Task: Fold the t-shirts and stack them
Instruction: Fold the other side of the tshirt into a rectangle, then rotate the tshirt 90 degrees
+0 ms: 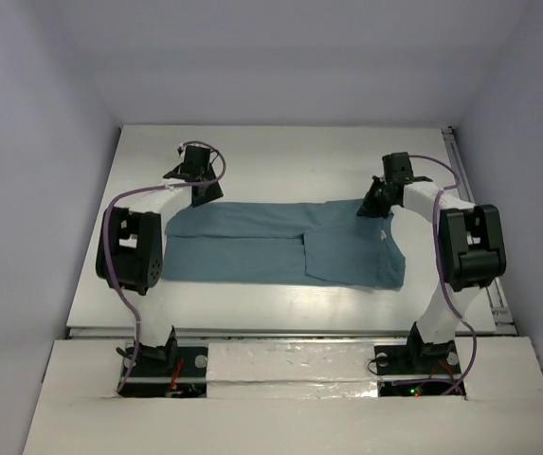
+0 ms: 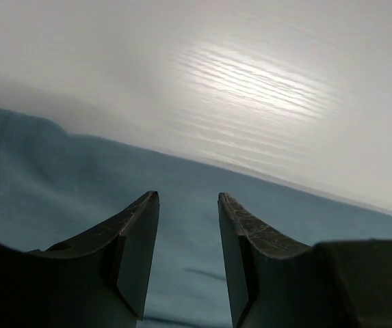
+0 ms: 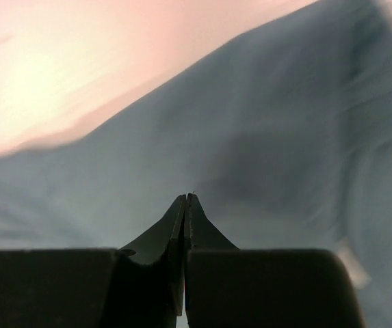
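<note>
Top external view: one teal-blue t-shirt (image 1: 280,245) lies flat across the middle of the white table (image 1: 280,152). Its long side runs left to right. It is folded into a band, with an extra layer lapped over its right half. A small white speck shows on the cloth near the right end; can't tell what it is.

The left gripper (image 1: 203,190) is at the shirt's far-left corner and the right gripper (image 1: 373,204) in from its far-right corner, both over the far edge of the cloth.

Left wrist view: the fingers (image 2: 137,239) stand apart with nothing between them. Teal cloth lies underneath and bare table beyond.

Right wrist view: the fingers (image 3: 178,225) are pressed together tip to tip, so that gripper is closed. Blurred cloth fills most of the view. No fabric is visibly pinched, and I can't tell whether the tips touch the shirt.

Around the shirt:
- Purple cables (image 1: 110,237) loop along both arms.
- The left elbow (image 1: 131,251) hangs just beside the shirt's left edge.
- The right elbow (image 1: 470,246) overhangs the table right of the shirt and hides a strip of it.
- A rail (image 1: 454,161) runs along the table's right edge.

Both bases are bolted to a white board (image 1: 290,365) at the near edge. Plain pale grey walls (image 1: 44,142) close in the left, right and back — lighting is even, with a soft glare on the tabletop.
</note>
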Robot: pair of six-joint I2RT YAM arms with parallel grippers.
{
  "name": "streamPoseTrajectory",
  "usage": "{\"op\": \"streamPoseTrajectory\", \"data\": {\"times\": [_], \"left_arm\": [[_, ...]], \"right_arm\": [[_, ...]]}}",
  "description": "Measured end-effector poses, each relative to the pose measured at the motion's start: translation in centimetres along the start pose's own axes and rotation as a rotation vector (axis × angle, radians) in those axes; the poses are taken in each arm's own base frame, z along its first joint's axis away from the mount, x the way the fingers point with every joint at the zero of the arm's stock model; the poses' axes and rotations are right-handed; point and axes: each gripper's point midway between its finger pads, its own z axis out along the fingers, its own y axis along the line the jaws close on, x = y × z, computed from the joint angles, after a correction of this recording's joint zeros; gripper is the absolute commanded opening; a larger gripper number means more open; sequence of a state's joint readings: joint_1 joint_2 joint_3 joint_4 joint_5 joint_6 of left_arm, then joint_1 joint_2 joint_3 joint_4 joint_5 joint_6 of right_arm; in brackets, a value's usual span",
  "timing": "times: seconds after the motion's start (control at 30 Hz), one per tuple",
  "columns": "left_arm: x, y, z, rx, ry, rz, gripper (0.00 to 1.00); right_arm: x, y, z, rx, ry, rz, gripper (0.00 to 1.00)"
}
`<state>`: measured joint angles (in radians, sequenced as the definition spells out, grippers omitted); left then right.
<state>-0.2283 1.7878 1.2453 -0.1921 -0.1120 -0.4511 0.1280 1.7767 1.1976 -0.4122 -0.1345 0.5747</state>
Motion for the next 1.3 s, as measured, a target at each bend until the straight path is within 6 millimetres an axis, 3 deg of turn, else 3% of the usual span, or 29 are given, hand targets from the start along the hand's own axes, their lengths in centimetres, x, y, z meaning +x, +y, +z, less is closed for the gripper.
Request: {"op": "streamPoseTrajectory", "data": {"times": [0.1,0.17,0.3,0.4,0.43,0.57,0.63,0.7,0.77,0.87,0.97,1.0,1.07,1.17,1.3], "left_arm": [[1.3,2.2,2.7,-0.043,0.059,-0.035,0.37],[2.0,4.1,4.0,-0.077,0.093,-0.070,0.37],[0.6,7.1,4.7,-0.100,0.066,-0.159,0.38],[0.2,8.1,4.7,-0.092,0.048,-0.208,0.38],[0.2,8.3,4.6,-0.090,0.042,-0.216,0.38],[0.9,9.1,3.5,-0.105,0.046,-0.230,0.38],[1.2,9.4,2.9,-0.117,0.055,-0.235,0.38],[1.1,9.5,2.2,-0.126,0.051,-0.244,0.38],[0.6,9.5,1.0,-0.127,0.034,-0.252,0.38],[-1.5,8.9,-1.6,-0.101,-0.033,-0.262,0.37],[-3.9,7.5,-4.7,-0.054,-0.125,-0.258,0.18],[-4.5,6.9,-5.7,-0.036,-0.153,-0.249,0.06],[-5.0,5.1,-7.4,0.007,-0.184,-0.224,0.00],[-4.4,1.8,-9.3,0.082,-0.195,-0.170,0.00],[-2.1,-2.0,-11.3,0.169,-0.168,-0.114,0.00]], "right_arm": [[-0.9,-3.5,2.7,0.050,0.011,0.077,0.00],[-2.0,-5.0,3.3,0.034,0.017,0.155,0.00],[-4.7,-6.7,3.6,0.041,-0.031,0.203,0.00],[-6.2,-7.3,3.6,0.061,-0.059,0.212,0.00],[-6.6,-7.4,3.6,0.066,-0.070,0.208,0.03],[-6.9,-6.8,2.4,0.050,-0.076,0.185,0.43],[-6.6,-6.3,1.0,0.038,-0.083,0.164,0.45],[-5.9,-5.5,-0.6,0.024,-0.088,0.140,0.13],[-4.9,-4.1,-1.7,-0.002,-0.084,0.116,0.00],[-3.1,-2.0,-1.1,-0.024,-0.050,0.068,0.00],[-1.0,-0.6,1.4,-0.017,0.025,0.030,0.00],[-0.4,-0.2,2.6,-0.013,0.049,0.021,0.00],[0.2,0.6,5.0,-0.009,0.103,0.022,0.00],[-2.4,2.9,7.2,-0.040,0.090,0.017,0.00],[-7.8,8.1,11.5,-0.136,0.045,0.016,0.00]]}}
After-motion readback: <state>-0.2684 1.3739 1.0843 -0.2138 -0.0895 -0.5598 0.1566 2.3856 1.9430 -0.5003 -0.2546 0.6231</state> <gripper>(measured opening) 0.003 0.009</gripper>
